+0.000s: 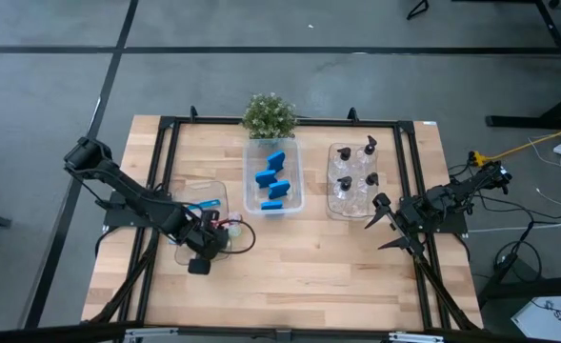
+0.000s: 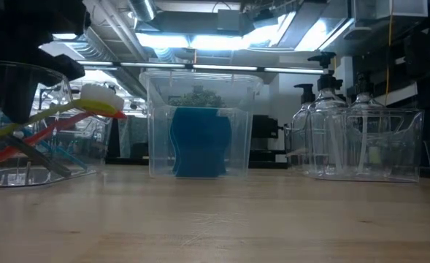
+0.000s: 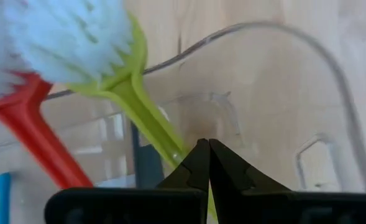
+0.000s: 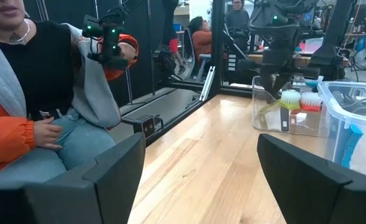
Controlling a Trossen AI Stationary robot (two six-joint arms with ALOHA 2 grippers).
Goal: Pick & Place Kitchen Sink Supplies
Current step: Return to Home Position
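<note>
Presently the left gripper (image 3: pixel 201 152), dark fingers pinched together, hangs over the clear plastic bin (image 1: pixel 190 189) at eight o'clock, where the yellow-green long-handled brush (image 3: pixel 130 93) and the red brush (image 3: pixel 30 124) lean. The right gripper (image 4: pixel 198 146) gapes wide at four o'clock.

Nothing written can be read with any certainty: the only lettering in sight is a line of dark print on a white sheet (image 1: pixel 550 312) lying on the floor beyond the counter's (image 1: pixel 290 257) right edge, and it is too small to make out.
</note>
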